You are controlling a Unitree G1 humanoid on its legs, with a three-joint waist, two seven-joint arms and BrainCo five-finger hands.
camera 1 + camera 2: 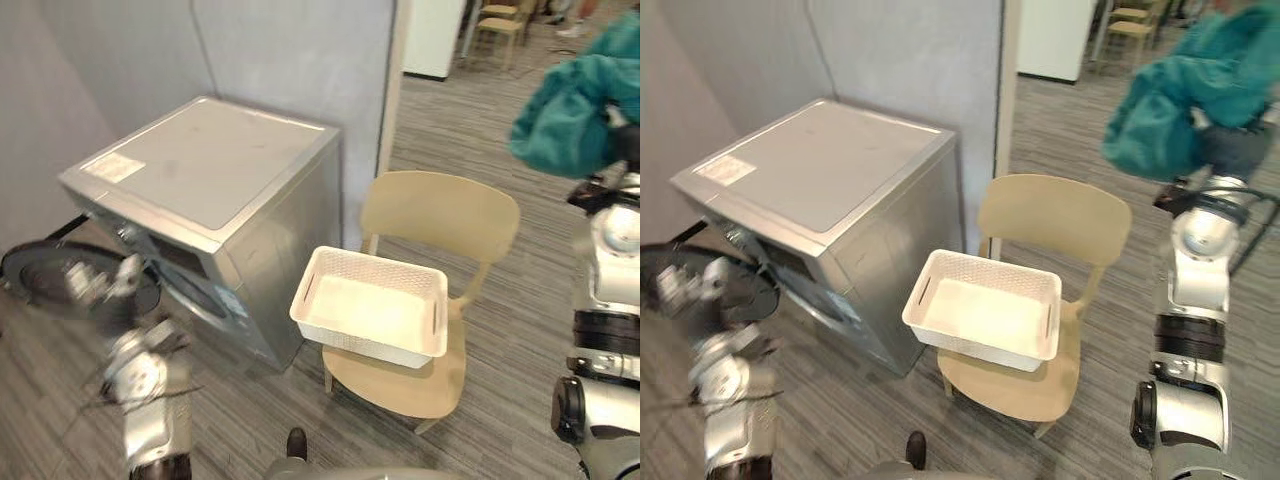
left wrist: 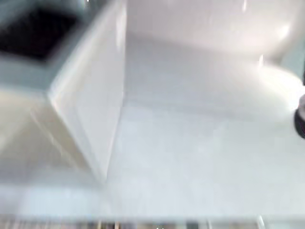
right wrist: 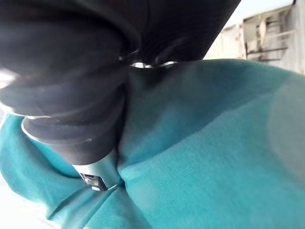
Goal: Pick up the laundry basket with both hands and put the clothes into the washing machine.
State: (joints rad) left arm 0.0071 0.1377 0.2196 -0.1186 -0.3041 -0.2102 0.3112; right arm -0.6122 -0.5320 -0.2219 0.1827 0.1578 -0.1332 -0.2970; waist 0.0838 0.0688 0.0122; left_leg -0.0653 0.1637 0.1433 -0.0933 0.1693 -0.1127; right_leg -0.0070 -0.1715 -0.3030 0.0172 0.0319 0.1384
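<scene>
Step in hand, judged: carry the clothing across to the drum opening, keeping the cloth bunched and clear of the door. The left robot hand (image 1: 98, 281) is beside the round dark door (image 1: 40, 275) of the silver front-loading washing machine (image 1: 215, 170); its finger state cannot be told. The white perforated plastic laundry basket (image 1: 370, 345) sits empty on the beige wooden chair (image 1: 440, 215). The right robot hand (image 3: 76, 124), raised high, grips the bunched teal garment (image 1: 565, 115).

Clothes (image 1: 565, 120) are plain solid teal, no print. Laundry basket (image 1: 365, 347) is white with tiny lattice holes on its walls. Washing machine (image 1: 215, 165) is silver-grey, chair (image 1: 440, 215) pale beige, floor (image 1: 530, 300) grey with thin stripes.
</scene>
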